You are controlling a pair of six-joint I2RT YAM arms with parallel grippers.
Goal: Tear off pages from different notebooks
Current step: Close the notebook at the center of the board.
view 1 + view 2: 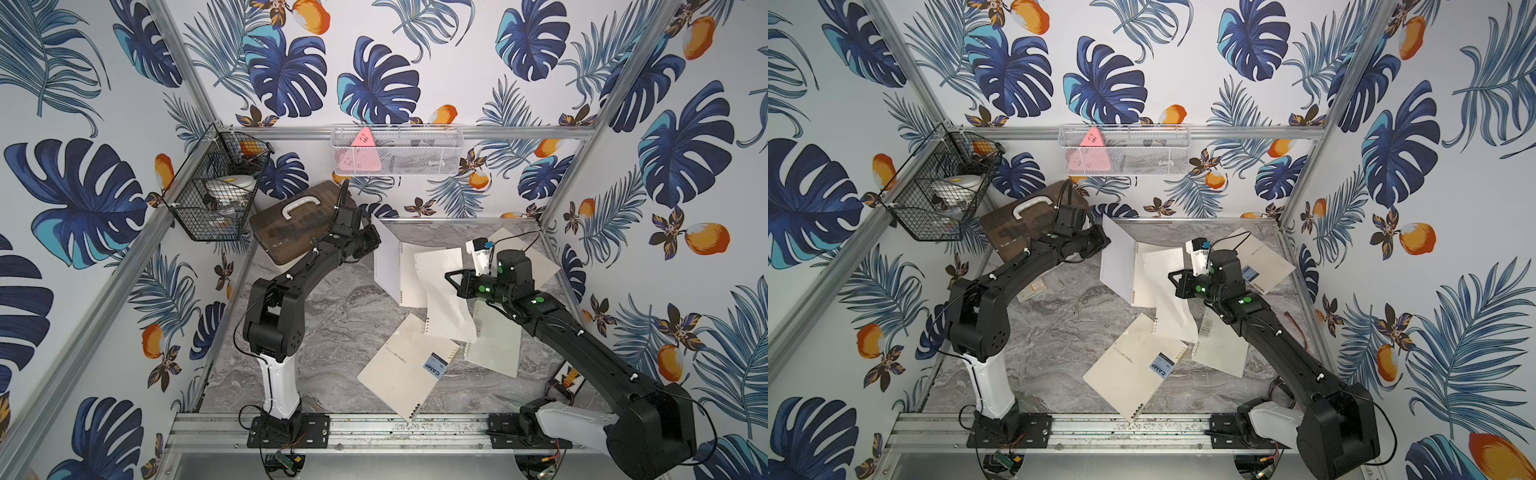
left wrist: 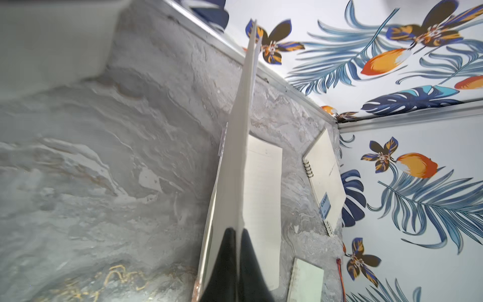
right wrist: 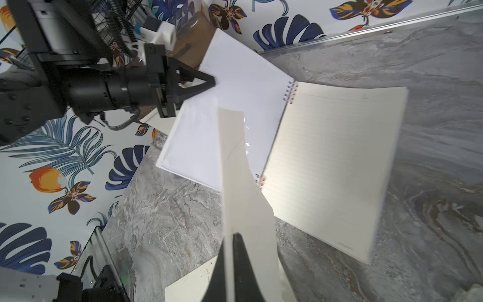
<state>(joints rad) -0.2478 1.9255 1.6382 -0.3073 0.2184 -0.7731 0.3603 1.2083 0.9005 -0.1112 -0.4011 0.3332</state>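
An open notebook [image 1: 411,286] lies at the back middle of the marble table, its lined page [image 3: 334,162] facing up. My left gripper [image 1: 376,248] [image 2: 237,231] is shut on its raised white left leaf [image 1: 386,257] [image 3: 235,86], holding it up on edge. My right gripper [image 1: 447,276] [image 3: 232,235] is shut on a loose cream page [image 1: 446,309] [image 3: 240,170] that hangs curled over the open notebook. A shut CAMP notebook [image 1: 405,365] lies in front. A smaller notebook [image 1: 494,349] lies under the right arm. Another CAMP notebook [image 1: 1262,257] lies at the back right.
A brown-lidded box [image 1: 291,224] with a white handle stands behind the left arm. A black wire basket [image 1: 216,187] and a white mesh basket [image 1: 397,151] hang on the walls. A small labelled notebook [image 1: 1038,289] lies under the left arm. A small patterned block [image 1: 567,376] sits front right.
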